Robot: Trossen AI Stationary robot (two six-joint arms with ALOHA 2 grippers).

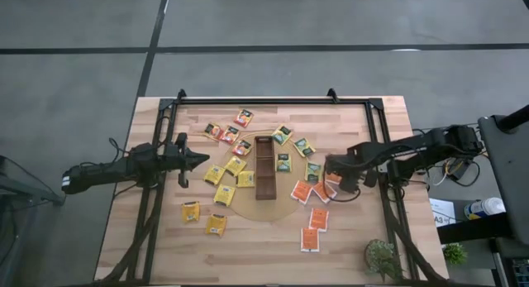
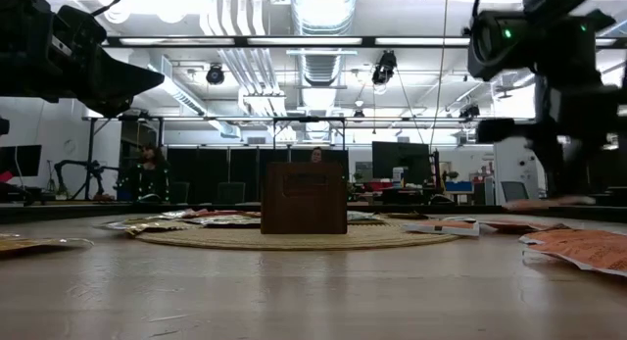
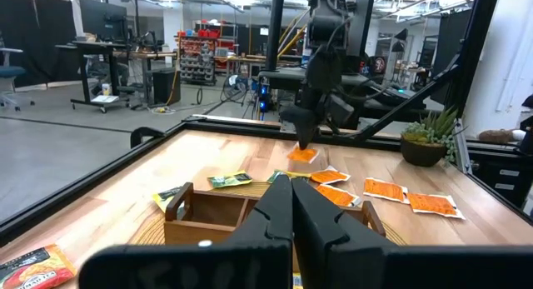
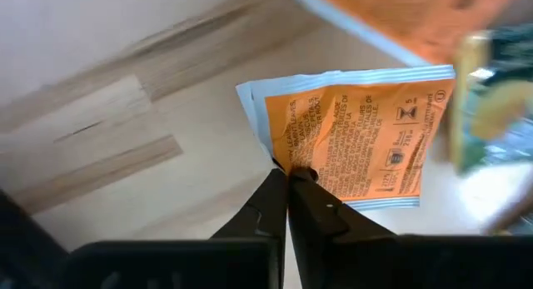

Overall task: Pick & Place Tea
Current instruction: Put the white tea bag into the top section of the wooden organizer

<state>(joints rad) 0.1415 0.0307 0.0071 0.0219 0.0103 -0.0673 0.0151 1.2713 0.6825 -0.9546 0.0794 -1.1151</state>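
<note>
- Counter [image 1: 347, 237] of pale wood planks stood framed by black rails on a grey floor; a small potted plant [image 1: 382, 255] sat at its corner nearest the right arm.
- Beyond the counter, the low view showed a large workshop with ceiling ducts, strip lights, monitors and desks.
- A long narrow dark-brown tray [image 1: 265, 168] stood at the counter's middle on a round tan disc [image 1: 248, 209].
- Tea sachets lay scattered flat around the tray: yellow ones [image 1: 216, 225] on the left arm's side, dark green with yellow ones [image 1: 304, 147] just beside the tray on the right arm's side, and orange ones [image 1: 318, 219] nearer the right arm.
- One orange sachet [image 4: 358, 143], printed with dark text and edged in pale blue, was lifted off the wood, hanging tilted by one corner above the other orange sachets.
- The right tool [image 4: 289, 174] was pressed together, pinching that orange sachet's corner between its fingertips; its arm reached in from the counter's right side, the tool pointing downward.
- The left tool [image 1: 198, 160] hovered level above the counter on the tray's left side, pointing toward the tray, its fingers [image 3: 321, 218] pressed together on nothing.
</note>
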